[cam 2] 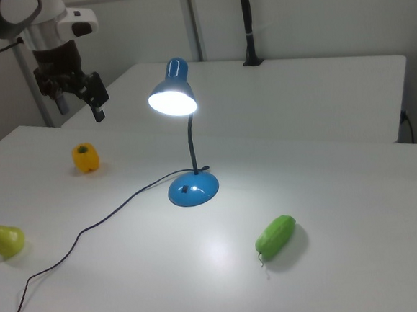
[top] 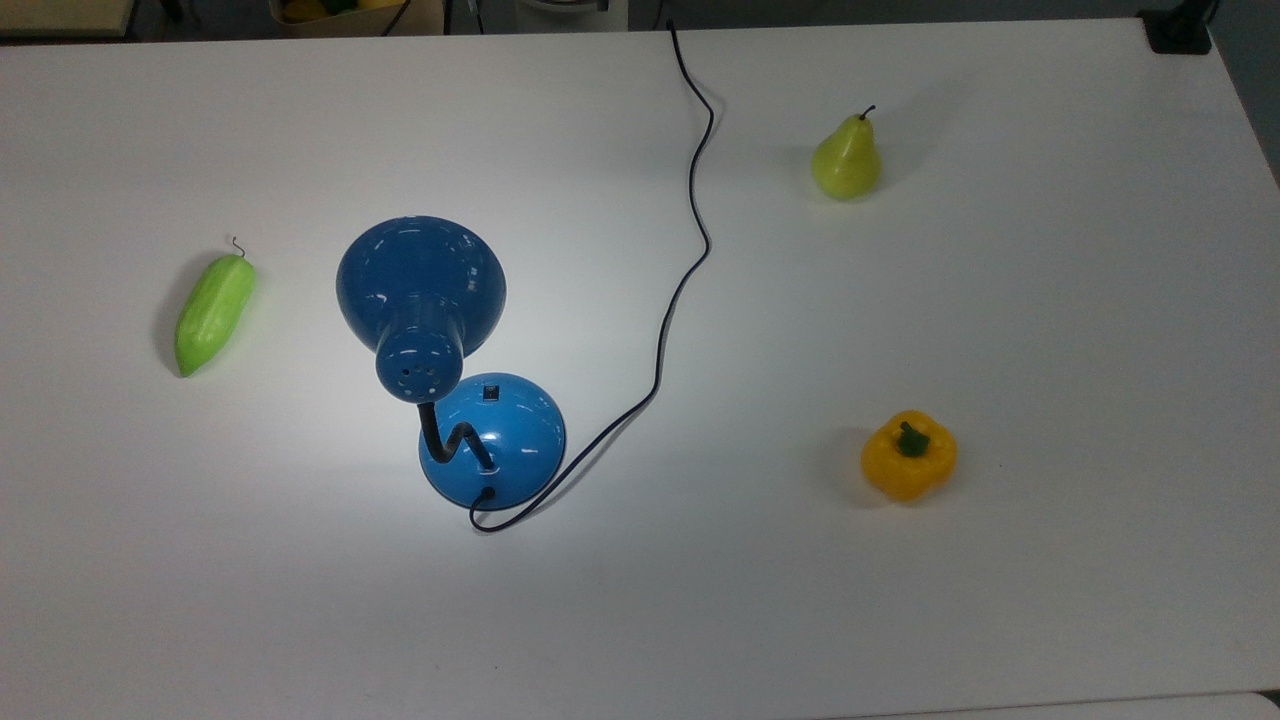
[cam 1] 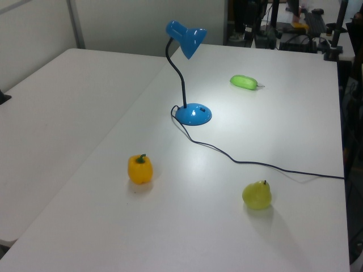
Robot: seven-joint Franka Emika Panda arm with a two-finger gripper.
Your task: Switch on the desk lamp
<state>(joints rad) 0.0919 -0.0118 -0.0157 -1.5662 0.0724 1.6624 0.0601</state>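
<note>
Right view: table (cam 2: pixel 355 188), white. Lamp (cam 2: pixel 181 129), blue, upright mid-table, shade lit, glow on tabletop; cord (top: pixel 680 290) trails to the top view's upper edge. Gripper (cam 2: pixel 80 102) raised above table at the right view's upper left, fingers apart, holding nothing, well clear of lamp. Cucumber (cam 2: pixel 275 237); pepper (cam 2: pixel 85 158); pear (cam 2: pixel 6 240), 1 each, scattered apart

Cord (top: pixel 690 230) exits past the table's far edge in the top view, cut by the left view's right edge and the right view's bottom-left. Shade (top: pixel 420 275) hides the bulb and part of the gooseneck (top: pixel 450 440) in top view. Arm cropped at right view's top-left.
</note>
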